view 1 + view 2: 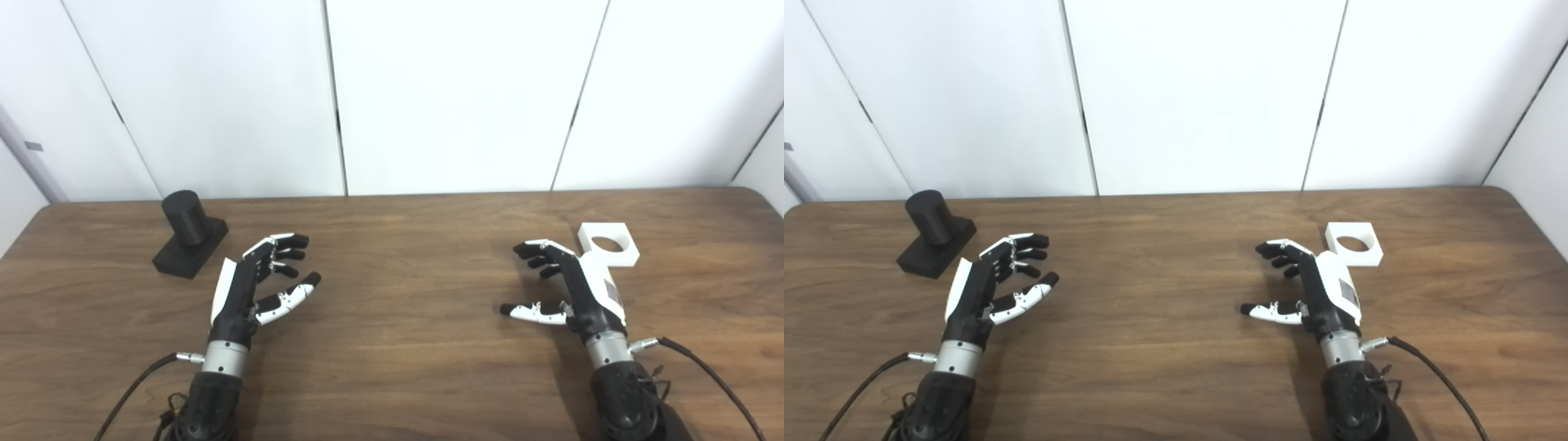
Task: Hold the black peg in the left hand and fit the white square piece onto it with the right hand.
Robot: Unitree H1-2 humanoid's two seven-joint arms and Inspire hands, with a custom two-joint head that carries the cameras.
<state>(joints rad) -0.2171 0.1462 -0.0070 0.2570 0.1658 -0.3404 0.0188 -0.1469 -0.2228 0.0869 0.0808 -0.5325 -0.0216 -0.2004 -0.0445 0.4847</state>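
The black peg (188, 234), a short cylinder on an oblong black base, stands on the table at the far left. My left hand (257, 285) hovers just right of and nearer than it, open, fingers apart, holding nothing. The white square piece (609, 245) with a round hole lies flat at the right. My right hand (566, 288) is open beside it, to its left and slightly nearer, not touching it.
The brown wooden table (404, 318) spans the view, its back edge meeting white wall panels (453, 92). Black cables (710, 373) trail from both wrists toward the bottom edge.
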